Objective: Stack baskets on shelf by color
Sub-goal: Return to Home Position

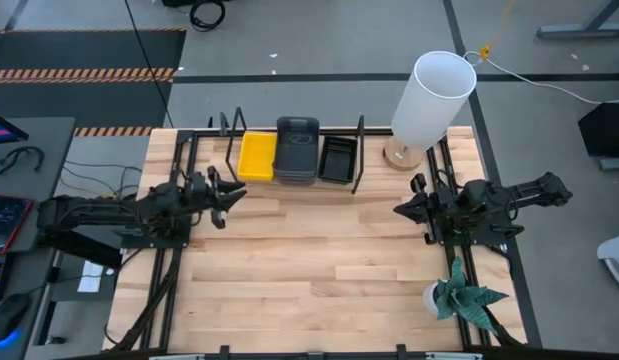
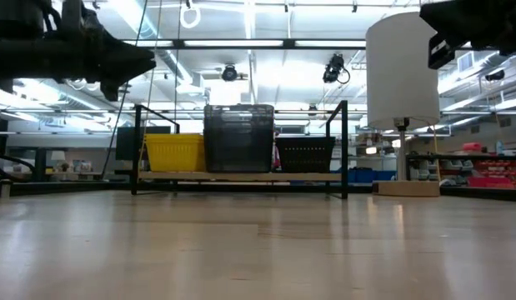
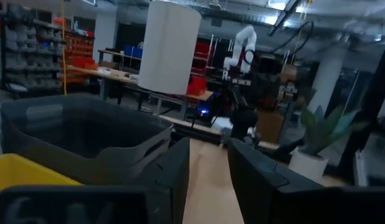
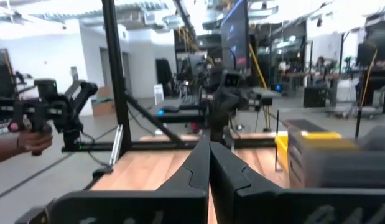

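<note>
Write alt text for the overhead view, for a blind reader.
Seen from above, a shelf at the far edge of the table holds, left to right, a yellow basket, a dark grey basket and a black basket. The left claw, open, and right claw, shut, hover over the table, touching nothing.

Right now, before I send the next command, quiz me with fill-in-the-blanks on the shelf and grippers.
On the pale wooden shelf, the dark grey rounded plastic baskets stand between the bright yellow plastic baskets and the ____ slotted basket.
The left gripper, holding nothing, is ____.
The right gripper, holding nothing, is ____.
Missing words: black; open; shut.
</note>
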